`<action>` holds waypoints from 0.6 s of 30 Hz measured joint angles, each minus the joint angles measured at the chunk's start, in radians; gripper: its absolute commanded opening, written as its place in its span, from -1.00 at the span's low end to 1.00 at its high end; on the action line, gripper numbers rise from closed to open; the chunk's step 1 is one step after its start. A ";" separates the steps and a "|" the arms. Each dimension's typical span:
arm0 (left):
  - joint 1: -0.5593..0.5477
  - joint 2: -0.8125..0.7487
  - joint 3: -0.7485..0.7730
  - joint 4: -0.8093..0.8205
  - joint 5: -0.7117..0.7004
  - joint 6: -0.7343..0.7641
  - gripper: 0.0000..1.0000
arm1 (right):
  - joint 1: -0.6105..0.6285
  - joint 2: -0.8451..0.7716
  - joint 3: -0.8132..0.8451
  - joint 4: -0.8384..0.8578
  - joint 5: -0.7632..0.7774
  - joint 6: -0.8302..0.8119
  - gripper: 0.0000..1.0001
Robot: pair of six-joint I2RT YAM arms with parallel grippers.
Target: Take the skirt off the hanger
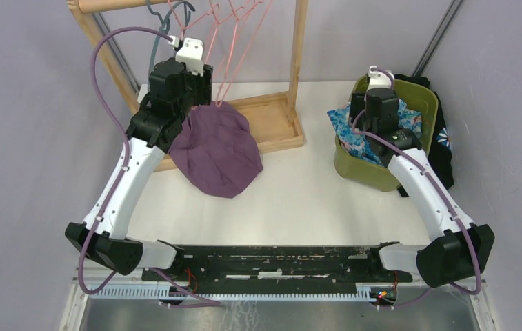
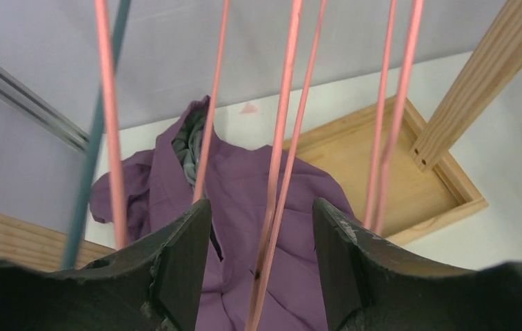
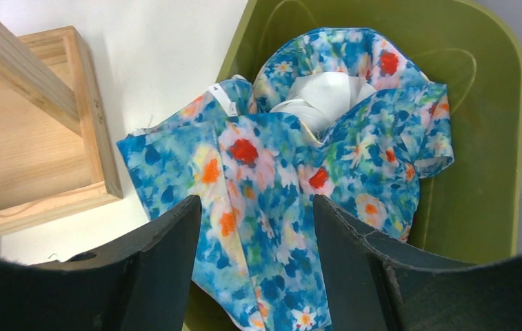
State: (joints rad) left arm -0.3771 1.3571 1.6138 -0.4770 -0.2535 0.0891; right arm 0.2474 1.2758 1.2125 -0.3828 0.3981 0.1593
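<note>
Left wrist shows our left fingers (image 2: 182, 255) apart around 2 pink hanger wires (image 2: 283, 103), purple skirt (image 2: 237, 179) slumped on the worktop (image 2: 520, 172) below, seemingly already freed. Our right fingers (image 3: 168, 255) are apart and moving.

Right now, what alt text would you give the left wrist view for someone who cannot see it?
The left gripper looks down with jaws open, pink hanger wires passing between them. Below lies a bunched purple skirt, partly on the white table and partly over the wooden rack base; a darker wire runs at left.
</note>
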 measured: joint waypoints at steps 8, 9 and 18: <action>0.000 -0.066 -0.084 -0.007 0.055 -0.021 0.25 | 0.076 0.031 -0.002 -0.001 -0.030 -0.003 0.33; 0.000 -0.078 -0.091 -0.008 0.057 -0.021 0.25 | 0.092 0.041 -0.002 -0.002 -0.034 -0.005 0.33; 0.000 -0.214 -0.204 -0.019 0.064 -0.029 0.25 | 0.230 0.097 -0.002 -0.034 -0.060 -0.045 0.33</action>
State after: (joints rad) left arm -0.3771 1.1431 1.4101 -0.4957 -0.1890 0.0597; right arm 0.4778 1.3724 1.2106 -0.4164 0.3386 0.1139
